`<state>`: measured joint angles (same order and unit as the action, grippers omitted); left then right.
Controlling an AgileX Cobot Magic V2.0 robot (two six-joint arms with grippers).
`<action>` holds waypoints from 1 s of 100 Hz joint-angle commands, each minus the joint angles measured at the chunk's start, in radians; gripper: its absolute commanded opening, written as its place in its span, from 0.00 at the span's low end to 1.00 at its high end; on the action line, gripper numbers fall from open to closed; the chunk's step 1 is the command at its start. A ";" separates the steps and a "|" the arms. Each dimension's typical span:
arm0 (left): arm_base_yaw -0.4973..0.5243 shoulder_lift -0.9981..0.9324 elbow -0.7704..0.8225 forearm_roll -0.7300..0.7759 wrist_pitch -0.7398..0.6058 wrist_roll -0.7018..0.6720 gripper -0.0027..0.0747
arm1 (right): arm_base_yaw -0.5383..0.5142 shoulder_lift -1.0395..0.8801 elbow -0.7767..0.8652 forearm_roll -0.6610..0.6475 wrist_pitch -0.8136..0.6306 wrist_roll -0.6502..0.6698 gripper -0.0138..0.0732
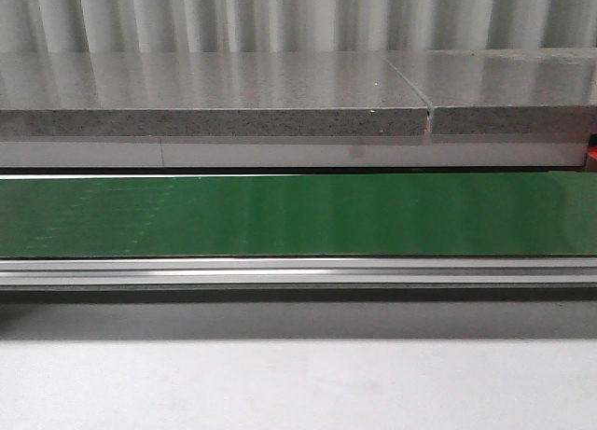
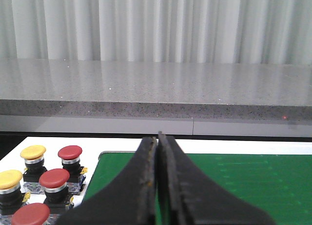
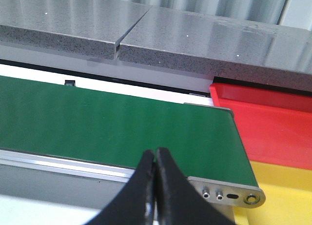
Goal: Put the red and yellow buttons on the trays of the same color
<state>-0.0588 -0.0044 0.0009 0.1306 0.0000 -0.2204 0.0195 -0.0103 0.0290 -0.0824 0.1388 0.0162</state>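
Note:
In the left wrist view several push buttons stand on the white table beside the end of the green belt [image 2: 253, 181]: red-capped ones [image 2: 70, 153] [image 2: 54, 178] [image 2: 30, 214] and yellow-capped ones [image 2: 33, 152] [image 2: 9, 178]. My left gripper [image 2: 158, 139] is shut and empty, over the belt's end to the right of the buttons. In the right wrist view a red tray [image 3: 278, 122] and a yellow tray [image 3: 287, 198] lie past the belt's other end. My right gripper [image 3: 155, 154] is shut and empty above the belt's near rail. Neither gripper shows in the front view.
The green conveyor belt [image 1: 298, 215] crosses the front view with an aluminium rail [image 1: 298, 271] along its near side. A grey stone counter [image 1: 215, 99] runs behind it. The belt's metal end bracket [image 3: 229, 194] sits next to the yellow tray.

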 commanded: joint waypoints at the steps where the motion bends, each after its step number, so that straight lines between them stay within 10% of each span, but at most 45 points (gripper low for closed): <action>1: -0.007 -0.034 0.047 -0.003 -0.082 -0.005 0.01 | -0.001 -0.016 -0.007 -0.010 -0.079 -0.004 0.08; 46: -0.007 -0.034 -0.021 -0.001 -0.045 -0.005 0.01 | -0.001 -0.016 -0.007 -0.010 -0.079 -0.004 0.08; 100: -0.007 0.428 -0.718 0.018 0.897 0.002 0.01 | -0.001 -0.016 -0.007 -0.010 -0.079 -0.004 0.08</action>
<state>-0.0588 0.3131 -0.6091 0.1326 0.8082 -0.2204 0.0195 -0.0103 0.0290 -0.0824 0.1388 0.0162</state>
